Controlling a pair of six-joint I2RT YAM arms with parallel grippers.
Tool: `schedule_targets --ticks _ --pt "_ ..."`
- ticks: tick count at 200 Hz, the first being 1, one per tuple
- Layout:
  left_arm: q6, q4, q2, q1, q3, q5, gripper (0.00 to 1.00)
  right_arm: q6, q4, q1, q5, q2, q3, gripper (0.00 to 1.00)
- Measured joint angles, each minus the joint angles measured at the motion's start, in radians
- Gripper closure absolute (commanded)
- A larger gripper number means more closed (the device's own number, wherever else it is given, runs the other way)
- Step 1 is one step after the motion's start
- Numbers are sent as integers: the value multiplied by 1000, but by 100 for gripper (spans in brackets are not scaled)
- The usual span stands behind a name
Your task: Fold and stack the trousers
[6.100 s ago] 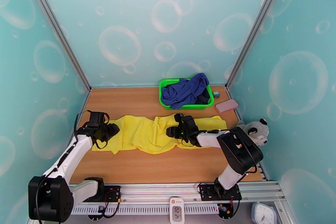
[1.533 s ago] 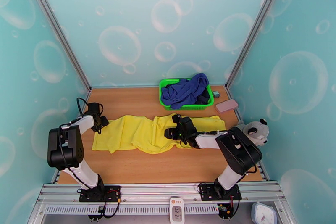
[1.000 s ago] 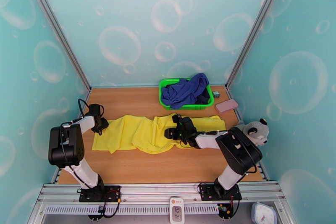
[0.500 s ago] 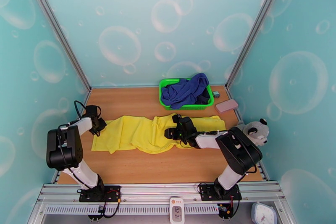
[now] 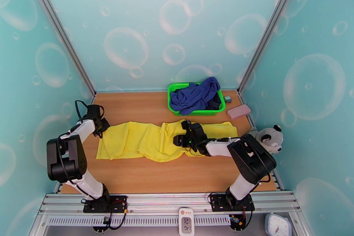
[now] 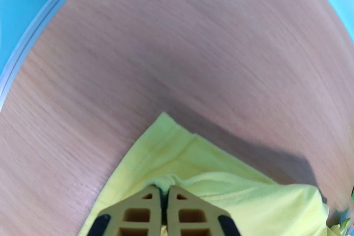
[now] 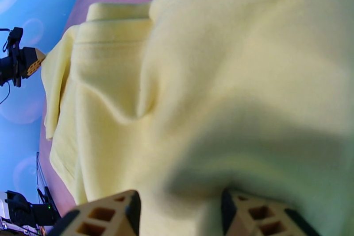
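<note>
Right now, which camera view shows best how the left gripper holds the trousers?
The left wrist view: the left gripper is shut on a corner of the trousers. The top external view shows it small; the right wrist view, tiny.

A high camera behind the arm bases looks down on the whole table [image 5: 146,175], the left wrist camera sits close behind the left gripper [image 6: 161,190], facing the trousers [image 6: 230,188] corner ahead of its jaws, and the right wrist camera, nearly touching the same trousers, looks beyond its jaws towards that gripper.
</note>
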Motion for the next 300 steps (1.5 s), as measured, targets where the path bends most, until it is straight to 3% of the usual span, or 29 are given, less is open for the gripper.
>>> schedule_targets --ticks 39,46,59,89,98,134,152,177,201,223,273,300 --pt "9 -6 92 0 79 -7 99 0 0 0 0 0 0 47" --pt "11 -6 108 -1 84 -7 94 0 -2 0 0 -1 0 47" --pt "15 -8 137 -5 89 -6 76 0 -8 0 1 -4 0 47" --pt "22 9 128 -13 69 -6 52 0 -20 0 4 -9 0 47" --pt "18 27 94 -19 42 -10 49 0 -21 0 4 -9 0 47" --pt "6 18 -194 -126 -103 -26 48 -4 -37 0 18 -19 -3 48" --pt "-34 -8 -336 -182 -180 -18 48 -45 -163 31 114 -58 23 47" --pt "-72 -25 -447 -119 -327 23 48 -140 -380 121 258 -104 130 47" --pt "-88 -21 -411 -43 -433 127 48 -228 -454 208 321 -106 281 46" --pt "-107 11 -309 -38 -455 204 46 -298 -444 280 283 -68 388 46" --pt "-216 42 -176 12 -351 65 42 -489 -443 454 153 214 636 45" --pt "-245 75 -160 62 -341 64 42 -573 -467 508 120 320 739 45"
